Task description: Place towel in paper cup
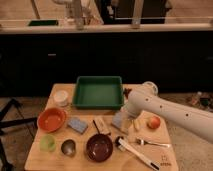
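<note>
Camera view: one towel (118,121), one paper cup (61,97), one green tray (99,92) and two bowls, orange bowl (51,119) and dark bowl (99,146), on the table (42,161); the towel lies before the tray's right corner, well apart from the cup at far left; it is partly covered, so its long axis is unclear; the gripper (126,115) is well above the towel's right edge; whether it is open or closed, I cannot tell.

A green tray (99,91) is set at the back of a wooden table (40,161), with an orange bowl (52,119), a blue sponge (77,124) and a brown bar (101,125) laid in front of it. A green cup (48,143), a metal cup (68,147) and a dark bowl (99,146) are lined up along the front edge, and a fork (152,143) and a red fruit (153,122) are placed to their right. The gripper (123,121) is held well above the table, just right of the brown bar.
</note>
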